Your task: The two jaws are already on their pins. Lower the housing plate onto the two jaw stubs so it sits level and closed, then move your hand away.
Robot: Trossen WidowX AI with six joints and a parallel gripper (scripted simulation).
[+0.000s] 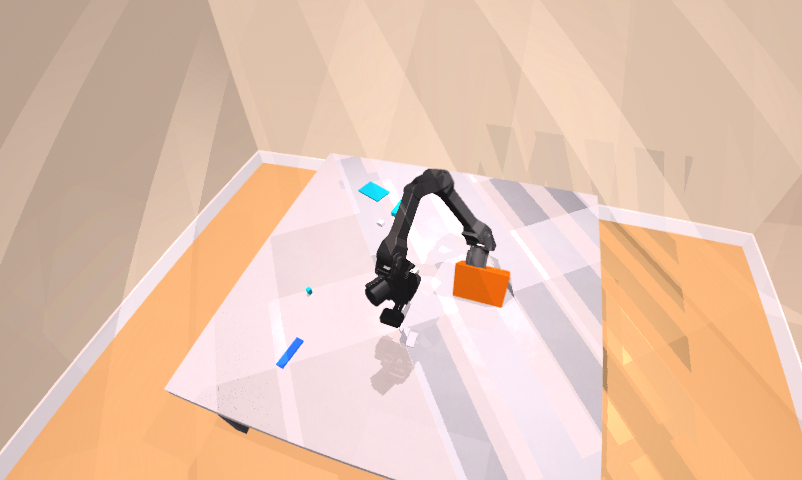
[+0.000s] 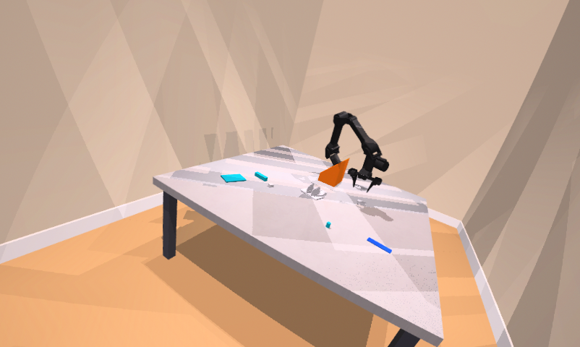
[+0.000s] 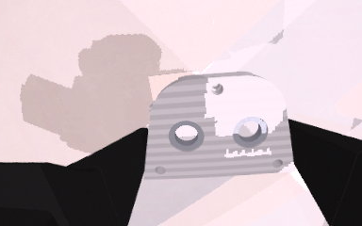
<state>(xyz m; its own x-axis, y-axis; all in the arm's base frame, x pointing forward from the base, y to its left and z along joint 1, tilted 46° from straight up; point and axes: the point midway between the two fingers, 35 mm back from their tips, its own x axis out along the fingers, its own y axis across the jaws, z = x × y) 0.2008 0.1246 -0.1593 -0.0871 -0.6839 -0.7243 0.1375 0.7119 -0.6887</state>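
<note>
My claw (image 1: pixel 400 319) (image 2: pixel 361 189) (image 3: pixel 214 131) is closed on the plate (image 2: pixel 359 187) (image 3: pixel 183 157), one finger at each side edge, the rounded end facing away from my wrist and its two big ringed holes between my fingers. I have it up off the table (image 1: pixel 340 321) (image 2: pixel 293 223), and it looks about level, though the exterior view shows it so small that I won't swear to that. A small white block (image 1: pixel 411 339) (image 2: pixel 360 203) lies on the table near and below my grip.

Farther off, beside my arm (image 1: pixel 400 228) (image 2: pixel 337 132), is the white base (image 2: pixel 306 193) with two grey jaws (image 2: pixel 314 189) standing on it; that, I judge, is where the plate goes. I take the step in hand to be the carry, with the lowering not yet done. Next I should swing across, line the holes up over the stubs, ease straight down till it sits flat, then open and lift away.

My arm rises from beside the orange block (image 1: pixel 481 285) (image 2: pixel 333 173), bends at a high elbow and comes down to the wrist, fingers pointing downward
</note>
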